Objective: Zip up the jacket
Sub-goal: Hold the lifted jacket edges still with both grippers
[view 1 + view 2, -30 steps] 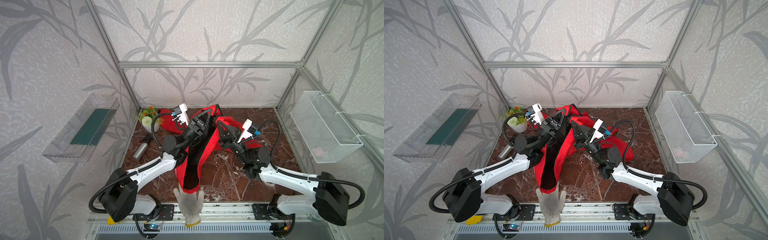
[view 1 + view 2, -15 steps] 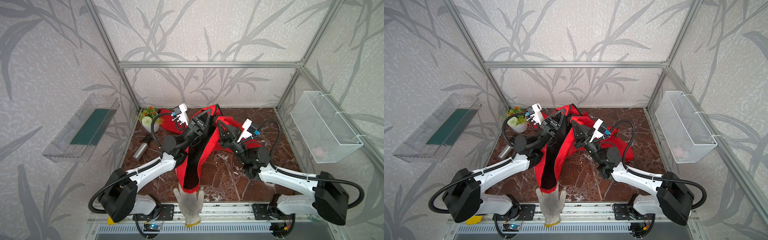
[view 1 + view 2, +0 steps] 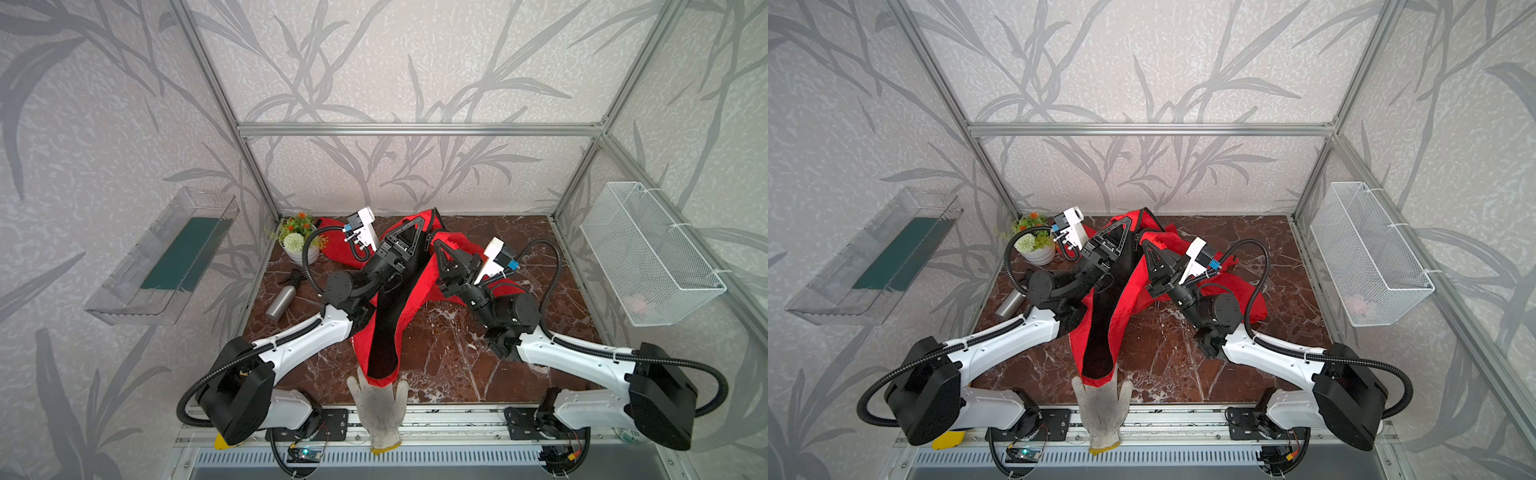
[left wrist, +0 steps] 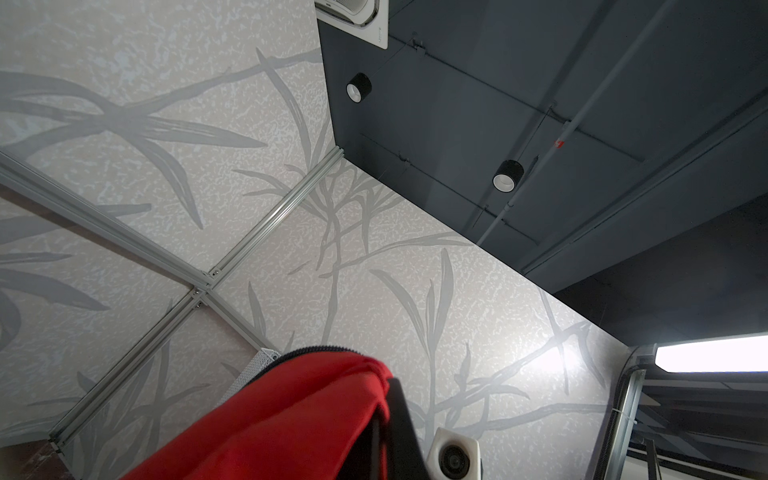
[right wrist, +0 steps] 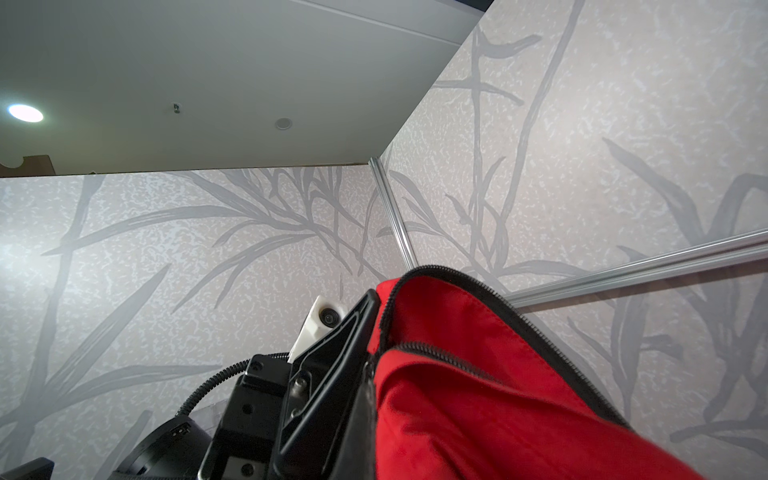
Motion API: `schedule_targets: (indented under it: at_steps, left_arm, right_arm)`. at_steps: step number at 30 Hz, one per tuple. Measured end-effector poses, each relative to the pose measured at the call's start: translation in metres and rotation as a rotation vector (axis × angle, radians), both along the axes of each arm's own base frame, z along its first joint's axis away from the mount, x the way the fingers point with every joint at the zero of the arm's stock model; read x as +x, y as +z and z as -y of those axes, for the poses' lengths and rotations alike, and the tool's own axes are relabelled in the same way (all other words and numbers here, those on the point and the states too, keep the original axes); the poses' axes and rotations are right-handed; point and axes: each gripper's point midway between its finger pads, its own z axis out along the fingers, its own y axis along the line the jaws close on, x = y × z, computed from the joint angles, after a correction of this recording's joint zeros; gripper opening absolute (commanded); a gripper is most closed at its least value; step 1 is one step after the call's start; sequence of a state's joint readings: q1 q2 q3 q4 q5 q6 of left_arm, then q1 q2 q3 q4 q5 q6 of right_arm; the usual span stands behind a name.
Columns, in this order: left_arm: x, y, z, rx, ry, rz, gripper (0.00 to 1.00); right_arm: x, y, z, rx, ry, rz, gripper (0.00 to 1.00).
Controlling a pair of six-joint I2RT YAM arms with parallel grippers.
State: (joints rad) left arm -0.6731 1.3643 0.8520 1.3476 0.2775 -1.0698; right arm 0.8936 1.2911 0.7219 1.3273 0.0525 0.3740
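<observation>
Red thin-fabric jacket (image 3: 417, 291) is hoisted mid-scene above the dark marble counter (image 3: 457, 353). It hangs from a peak at the far middle down to the near edge, the rest heaped on the counter to both sides. The front is open and unzipped, with black lining (image 3: 382, 353) gaping between the two red edges. Black zipper teeth (image 5: 457, 286) run along the lifted edge in the right wrist view. I cannot tell where the slider is. Left gripper (image 3: 417, 226) is raised at the peak, its jaws pressed together and pinching the jacket's top edge. Right gripper (image 3: 437, 246) is just beside it on the right, jaws also pressed together, apparently pinching the other red edge. White knit work glove (image 3: 378, 405) lies at the near edge, touching the jacket's hanging end. Small potted plant (image 3: 297, 241) and steel spray bottle (image 3: 280, 301) sit on the left, apart from the jacket. White wire basket (image 3: 648, 257) is on the right wall and clear plastic tray (image 3: 166, 257) on the left wall. Step looks like holding up the two front edges to line up the zipper, with zipping not yet begun. Next move likely calls for bringing both edges together, finding the slider and seating the pin. Then one side holds the fabric taut while the other pulls.
</observation>
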Motion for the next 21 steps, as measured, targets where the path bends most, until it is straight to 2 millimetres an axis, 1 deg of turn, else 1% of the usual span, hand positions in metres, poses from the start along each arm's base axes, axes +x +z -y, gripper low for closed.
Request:
schedule_targets:
  at_steps: [10,15,21]
  left_arm:
    - [0.0000,0.0000,0.0000,0.000,0.000,0.000,0.00]
    - [-0.0001,0.0000,0.0001,-0.001,-0.001,-0.001,0.00]
    - [0.0001,0.0000,-0.0001,-0.002,-0.001,-0.002,0.00]
  right_arm:
    - [0.0025,0.0015,0.0022,0.004,-0.007,0.000,0.00]
    - [0.0028,0.0072,0.0025,0.018,-0.002,0.004,0.00]
    - [0.0055,0.0088,0.0012,0.024,-0.001,0.001,0.00]
